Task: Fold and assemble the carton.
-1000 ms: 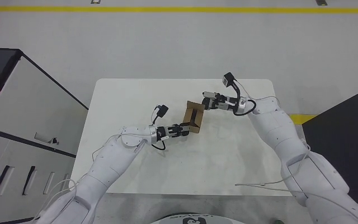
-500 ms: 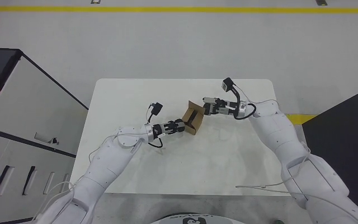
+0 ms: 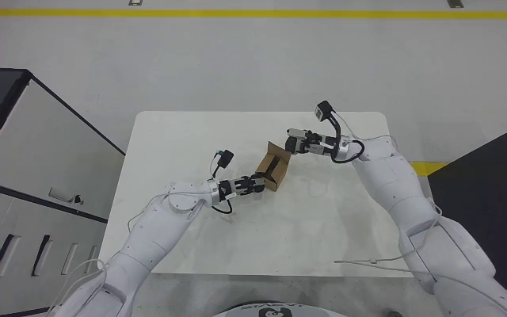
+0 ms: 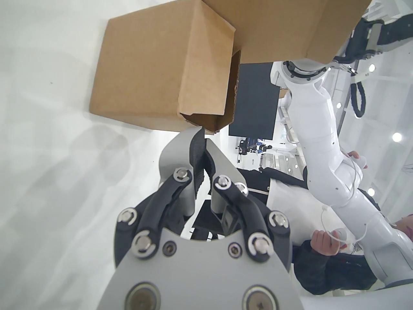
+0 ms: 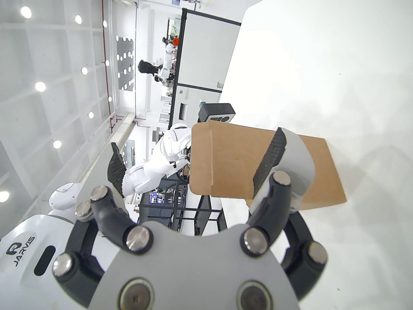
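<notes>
Honestly, I am struggling to tell whether my left gripper (image 4: pixel 202 137), fingers (image 4: pixel 196 151) squeezed nearly together, is pinching the carton's (image 4: pixel 155 72) corner or just touching it. My right gripper (image 5: pixel 196 137) is gaping wide by a raised flap (image 5: pixel 232 159). The brown, half-folded carton is sitting central on the table (image 3: pixel 182 143).

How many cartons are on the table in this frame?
1. The brown carton stands near the middle of the white table, between the left gripper and the right gripper.
</notes>
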